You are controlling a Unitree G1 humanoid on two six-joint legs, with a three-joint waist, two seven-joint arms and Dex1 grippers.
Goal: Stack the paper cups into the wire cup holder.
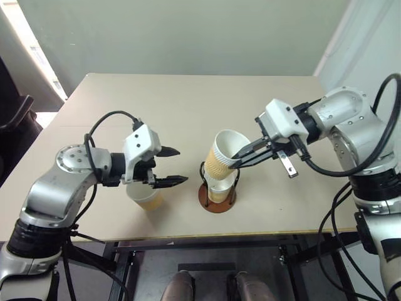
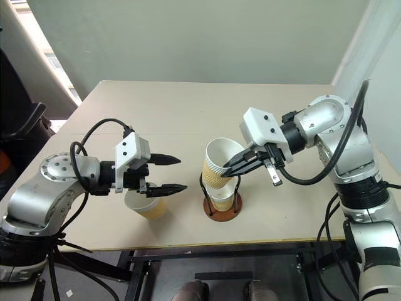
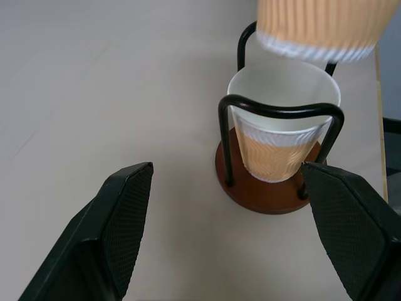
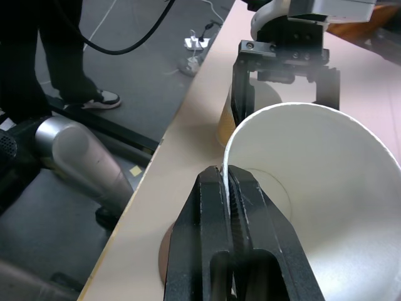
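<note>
Left eye view: right claw point(image 1: 239, 162) pinches a tilted paper cup point(image 1: 223, 152) by its rim above the wire cup holder point(image 1: 217, 191), which already holds one, so next comes righting and lowering it, while the left claw point(image 1: 173, 166) hangs released over the third cup point(image 1: 145, 197) on the counter point(image 1: 188, 106).

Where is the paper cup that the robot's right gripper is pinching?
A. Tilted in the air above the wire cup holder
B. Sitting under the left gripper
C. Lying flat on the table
A: the right gripper pinches the rim of a tilted pale yellow-tan paper cup, held above the black wire cup holder with the reddish-brown round base, which already holds another cup.
</note>
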